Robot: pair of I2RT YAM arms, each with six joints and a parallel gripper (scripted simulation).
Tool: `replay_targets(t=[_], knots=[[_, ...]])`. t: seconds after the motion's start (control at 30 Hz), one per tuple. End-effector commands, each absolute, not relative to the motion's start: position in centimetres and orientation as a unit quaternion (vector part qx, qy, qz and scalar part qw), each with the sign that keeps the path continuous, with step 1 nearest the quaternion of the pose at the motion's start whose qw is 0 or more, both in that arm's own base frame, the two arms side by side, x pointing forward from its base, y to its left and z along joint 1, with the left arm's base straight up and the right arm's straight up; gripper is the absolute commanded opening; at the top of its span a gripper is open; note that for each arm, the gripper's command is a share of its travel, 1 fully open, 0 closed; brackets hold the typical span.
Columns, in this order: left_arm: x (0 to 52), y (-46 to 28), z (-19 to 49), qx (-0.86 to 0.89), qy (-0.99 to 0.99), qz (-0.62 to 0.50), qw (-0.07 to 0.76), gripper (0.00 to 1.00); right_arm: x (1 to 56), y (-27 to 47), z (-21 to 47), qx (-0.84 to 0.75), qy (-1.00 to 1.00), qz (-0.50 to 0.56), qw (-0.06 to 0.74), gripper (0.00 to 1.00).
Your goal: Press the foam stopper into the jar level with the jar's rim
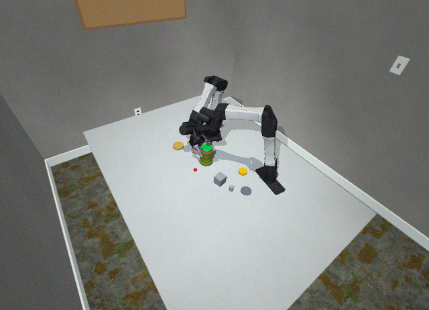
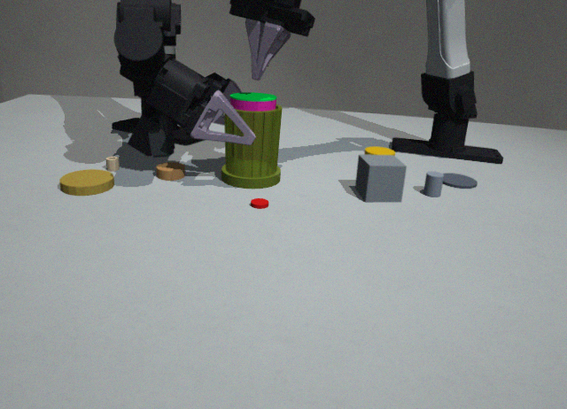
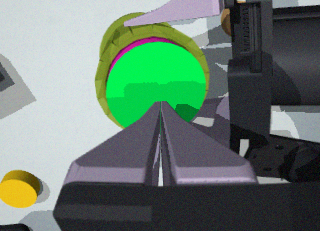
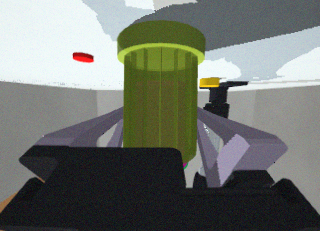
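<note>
The olive jar (image 1: 206, 158) (image 2: 252, 159) (image 3: 104, 66) (image 4: 160, 91) stands upright on the table. The foam stopper (image 1: 206, 147) (image 2: 252, 104) (image 3: 155, 71), green on top with a magenta side, sits in its mouth. A band of magenta shows above the rim in the exterior view. My left gripper (image 2: 257, 78) (image 3: 160, 111) is shut and empty, pointing down a little above the stopper, with a visible gap. My right gripper (image 2: 252, 141) (image 4: 160, 111) reaches in low from the side and is shut on the jar's body, one finger on each side. Its far finger is mostly hidden in the exterior view.
A red disc (image 1: 195, 169) (image 2: 260, 204) lies near the jar. A mustard disc (image 2: 87, 181), tan cylinder (image 2: 112, 163) and orange ring (image 2: 169, 171) lie on one side. A grey cube (image 2: 381, 178), grey-blue cylinder (image 2: 433, 184), grey disc (image 2: 459, 181) and yellow disc (image 1: 242, 170) lie on the other.
</note>
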State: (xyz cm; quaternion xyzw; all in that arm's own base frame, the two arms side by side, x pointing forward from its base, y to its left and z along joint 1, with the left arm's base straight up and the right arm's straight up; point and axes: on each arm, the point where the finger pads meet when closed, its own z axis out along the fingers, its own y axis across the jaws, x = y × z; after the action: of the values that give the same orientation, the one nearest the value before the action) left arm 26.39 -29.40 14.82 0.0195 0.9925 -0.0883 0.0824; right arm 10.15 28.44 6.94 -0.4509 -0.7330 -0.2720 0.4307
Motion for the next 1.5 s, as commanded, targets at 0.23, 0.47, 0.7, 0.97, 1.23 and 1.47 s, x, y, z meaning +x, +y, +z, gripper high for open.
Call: replay_targets(t=[0.23,0.47,0.7,0.97,1.23,1.47], knots=[[27.0,-29.3,13.5,0.011,0.991,-0.095,0.093,0.00,11.2,29.1,7.8,-0.453,-0.727,-0.278,0.434,0.64],[27.1,-29.3,13.5,0.011,0.990,-0.100,0.097,0.00,11.2,29.1,7.8,-0.453,-0.727,-0.278,0.434,0.64],[26.9,-29.2,12.9,0.011,0.991,-0.095,0.093,0.00,11.2,29.1,7.8,-0.453,-0.727,-0.278,0.434,0.64],[26.8,-29.2,12.4,0.012,0.992,-0.092,0.090,0.00,11.2,29.1,7.8,-0.453,-0.727,-0.278,0.434,0.64],[26.8,-29.2,11.9,0.013,0.992,-0.090,0.088,0.00,11.2,29.1,7.8,-0.453,-0.727,-0.278,0.434,0.64],[26.7,-29.2,11.3,0.013,0.993,-0.085,0.084,0.00,11.2,29.1,7.8,-0.453,-0.727,-0.278,0.434,0.64]])
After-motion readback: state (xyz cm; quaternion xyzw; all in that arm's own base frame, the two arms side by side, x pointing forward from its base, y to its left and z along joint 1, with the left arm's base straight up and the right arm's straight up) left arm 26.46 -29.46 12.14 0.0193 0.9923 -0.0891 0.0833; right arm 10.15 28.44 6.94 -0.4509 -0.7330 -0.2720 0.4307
